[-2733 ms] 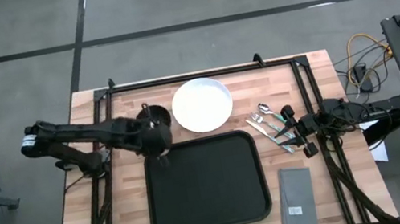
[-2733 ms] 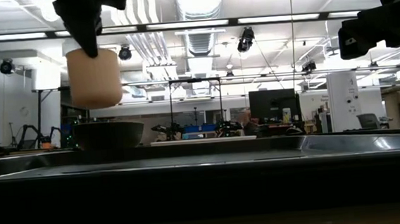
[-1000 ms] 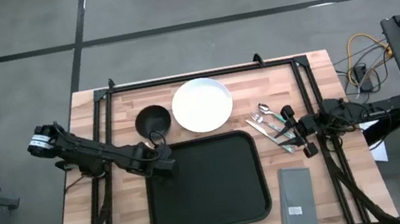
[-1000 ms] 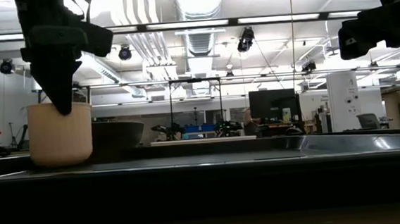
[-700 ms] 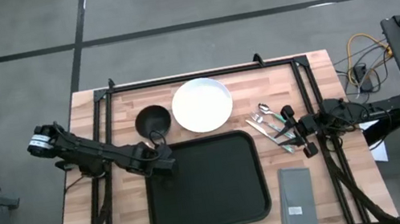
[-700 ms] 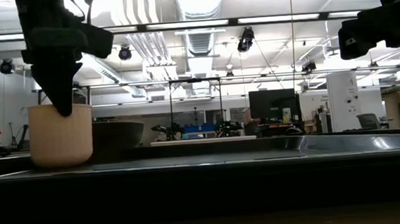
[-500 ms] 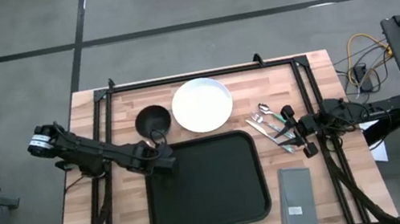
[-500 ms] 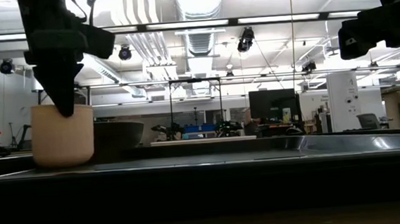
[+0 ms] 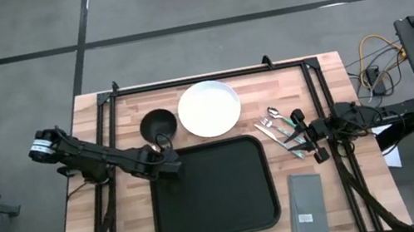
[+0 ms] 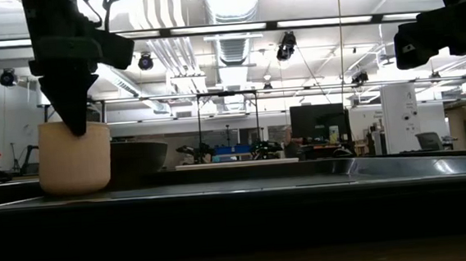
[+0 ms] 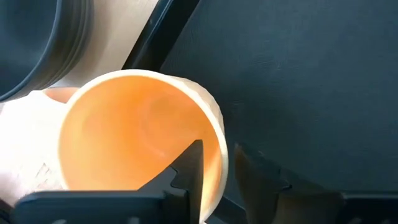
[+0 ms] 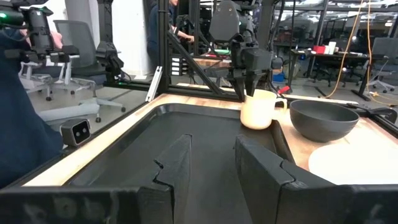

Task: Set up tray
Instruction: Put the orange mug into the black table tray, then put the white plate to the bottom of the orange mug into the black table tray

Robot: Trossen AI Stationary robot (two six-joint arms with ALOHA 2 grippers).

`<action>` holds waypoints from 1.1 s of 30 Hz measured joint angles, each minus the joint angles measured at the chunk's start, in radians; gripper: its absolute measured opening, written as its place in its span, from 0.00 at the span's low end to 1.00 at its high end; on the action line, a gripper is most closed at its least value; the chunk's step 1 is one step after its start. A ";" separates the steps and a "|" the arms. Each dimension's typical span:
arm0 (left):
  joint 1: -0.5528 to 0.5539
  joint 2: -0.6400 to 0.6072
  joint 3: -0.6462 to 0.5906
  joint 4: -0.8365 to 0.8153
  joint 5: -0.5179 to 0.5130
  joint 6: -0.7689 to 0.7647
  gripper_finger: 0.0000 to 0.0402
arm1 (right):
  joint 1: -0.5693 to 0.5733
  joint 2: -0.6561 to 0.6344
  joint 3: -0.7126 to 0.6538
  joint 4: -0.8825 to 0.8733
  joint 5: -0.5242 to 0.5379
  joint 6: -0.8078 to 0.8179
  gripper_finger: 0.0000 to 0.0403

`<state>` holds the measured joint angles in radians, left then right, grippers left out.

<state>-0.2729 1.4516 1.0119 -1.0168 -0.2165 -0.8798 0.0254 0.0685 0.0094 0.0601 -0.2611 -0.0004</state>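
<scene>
A cream mug (image 11: 137,137) stands upright at the far left corner of the black tray (image 9: 211,191). Whether its base is on the tray's rim or on the wood beside it, I cannot tell. My left gripper (image 11: 221,158) points down over the mug (image 10: 74,158). It is open, with one finger inside the rim and one outside, the wall between them. My right gripper (image 12: 211,149) waits open and level at the table's right side (image 9: 305,135), holding nothing.
A dark bowl (image 9: 158,125) and a white plate (image 9: 209,108) sit on the wood beyond the tray's far edge. Cutlery (image 9: 279,127) lies under the right gripper. A grey folded napkin (image 9: 307,207) lies to the right of the tray.
</scene>
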 joint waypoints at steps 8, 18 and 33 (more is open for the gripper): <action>0.000 -0.026 0.083 -0.001 0.001 0.153 0.24 | 0.000 0.000 0.000 0.000 0.000 0.000 0.28; -0.002 -0.028 0.237 0.015 -0.024 0.321 0.24 | 0.000 0.000 0.000 0.000 0.000 0.000 0.28; 0.013 -0.034 0.095 0.269 -0.474 0.592 0.24 | 0.000 0.000 0.000 0.000 0.000 0.000 0.28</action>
<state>-0.2599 1.4178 1.1064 -0.7479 -0.6901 -0.2882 0.0254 0.0685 0.0097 0.0601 -0.2609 -0.0004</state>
